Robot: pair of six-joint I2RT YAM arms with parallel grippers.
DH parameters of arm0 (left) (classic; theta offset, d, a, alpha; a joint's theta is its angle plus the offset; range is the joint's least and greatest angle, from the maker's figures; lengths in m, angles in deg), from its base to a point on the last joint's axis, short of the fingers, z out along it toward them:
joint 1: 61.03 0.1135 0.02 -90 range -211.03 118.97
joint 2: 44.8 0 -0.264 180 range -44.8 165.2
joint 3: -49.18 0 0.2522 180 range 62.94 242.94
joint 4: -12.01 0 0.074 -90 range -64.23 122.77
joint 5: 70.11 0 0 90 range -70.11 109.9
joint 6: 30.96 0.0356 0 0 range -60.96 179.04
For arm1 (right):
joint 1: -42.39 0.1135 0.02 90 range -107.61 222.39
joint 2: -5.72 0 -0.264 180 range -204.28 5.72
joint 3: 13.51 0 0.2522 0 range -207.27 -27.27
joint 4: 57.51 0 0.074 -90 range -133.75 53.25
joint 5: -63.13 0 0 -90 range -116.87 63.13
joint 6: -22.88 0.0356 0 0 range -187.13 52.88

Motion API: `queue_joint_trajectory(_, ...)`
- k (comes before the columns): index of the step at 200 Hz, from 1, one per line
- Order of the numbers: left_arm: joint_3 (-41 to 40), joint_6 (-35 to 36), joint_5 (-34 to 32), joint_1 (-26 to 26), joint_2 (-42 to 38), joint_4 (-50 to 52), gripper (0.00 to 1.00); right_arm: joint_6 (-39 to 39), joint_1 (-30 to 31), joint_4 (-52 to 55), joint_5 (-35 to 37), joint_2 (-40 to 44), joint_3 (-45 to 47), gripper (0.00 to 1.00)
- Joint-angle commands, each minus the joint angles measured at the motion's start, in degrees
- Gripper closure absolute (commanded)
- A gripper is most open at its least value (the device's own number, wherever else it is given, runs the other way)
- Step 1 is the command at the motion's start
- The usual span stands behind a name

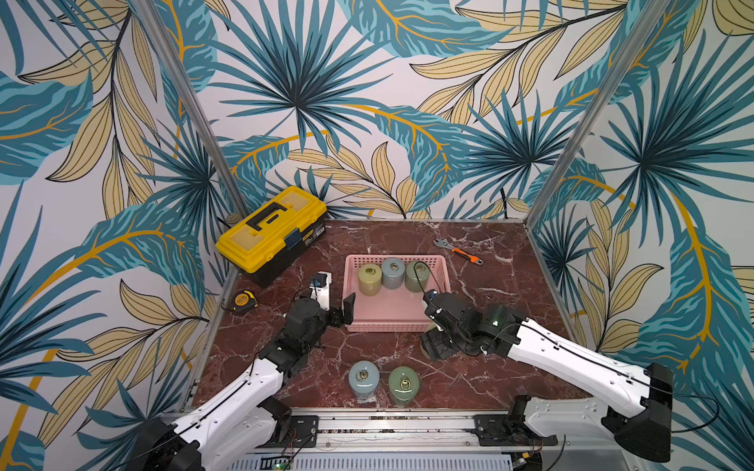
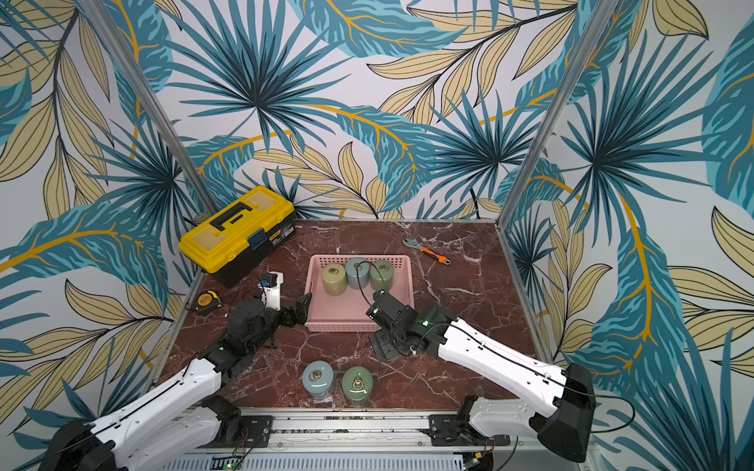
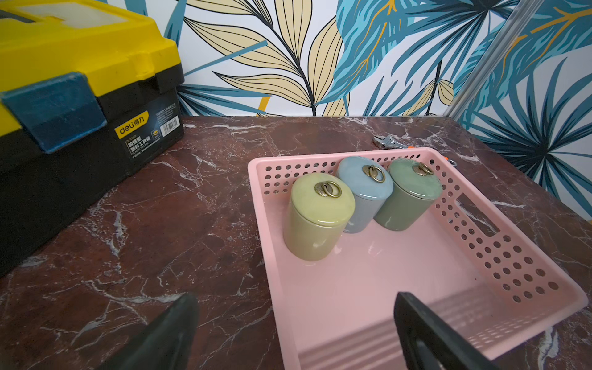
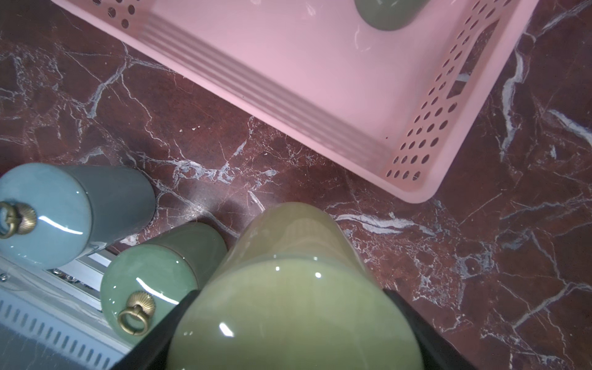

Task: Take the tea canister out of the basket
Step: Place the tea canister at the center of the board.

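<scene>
My right gripper (image 4: pixel 290 296) is shut on a yellow-green tea canister (image 4: pixel 298 282), held upright outside the pink basket (image 4: pixel 288 48), near its front right corner. In both top views the right gripper (image 1: pixel 434 346) (image 2: pixel 385 346) hides this canister. Inside the basket (image 1: pixel 391 326) stand three canisters along the far wall: yellow-green (image 1: pixel 370 277), blue (image 1: pixel 393 272) and green (image 1: pixel 416 275). My left gripper (image 3: pixel 294 298) (image 1: pixel 340 312) is open and empty at the basket's front left corner, one finger over the basket floor and one over the table.
A blue canister (image 1: pixel 363 379) and a green canister (image 1: pixel 404 383) stand on the marble table near its front edge. A yellow toolbox (image 1: pixel 271 228) sits at the back left, a tape measure (image 1: pixel 245 301) at the left, and a wrench (image 1: pixel 459 250) at the back right.
</scene>
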Motion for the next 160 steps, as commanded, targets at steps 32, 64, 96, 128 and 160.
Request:
queue_joint_trajectory(32,-1.8,0.5,-0.2,0.3,-0.7,-1.0,0.0,5.6,3.0,-0.1,1.9,3.5,3.8,0.45)
queue_joint_trajectory(64,-1.8,0.5,-0.4,0.3,-0.7,-0.9,0.0,7.8,4.9,0.0,2.1,4.1,5.4,0.45)
queue_joint_trajectory(96,-1.8,0.6,-0.4,0.3,-0.8,-0.9,0.0,10.1,6.6,-0.1,2.5,5.0,7.2,0.45)
queue_joint_trajectory(128,-1.8,0.5,-0.4,0.3,-0.5,-1.0,0.0,12.1,8.0,-0.1,2.7,5.7,8.8,0.45)
queue_joint_trajectory(160,-1.7,0.5,-0.4,0.3,-0.1,-1.0,0.0,14.3,9.4,-0.9,2.5,5.9,10.9,0.45)
